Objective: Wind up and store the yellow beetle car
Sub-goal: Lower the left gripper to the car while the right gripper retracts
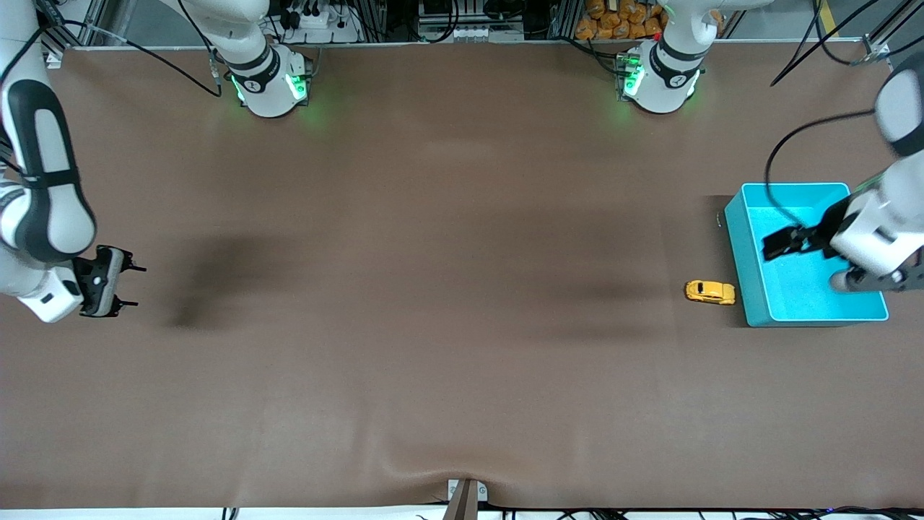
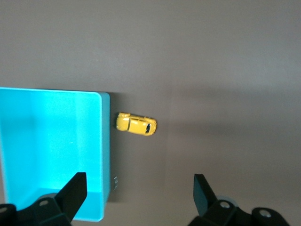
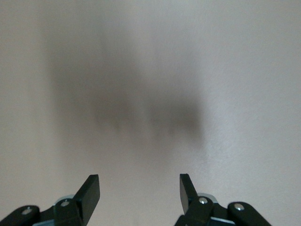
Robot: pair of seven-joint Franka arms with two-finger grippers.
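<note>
Pick step not begun: small yellow beetle-shaped toy car (image 1: 710, 292) sits untouched on the brown tabletop (image 1: 433, 325) just beside the cyan plastic bin (image 1: 737, 238); my left claw (image 1: 783, 243) hangs over the bin, fingers apart, and next must come down astride the car; right claw (image 1: 131, 286) waits, fingers apart, empty.

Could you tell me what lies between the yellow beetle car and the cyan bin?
Nothing: the yellow beetle car sits just beside the cyan bin, clearest in the left wrist view.

The cyan bin (image 2: 51, 150) – cut off at the left wrist view's edge.
</note>
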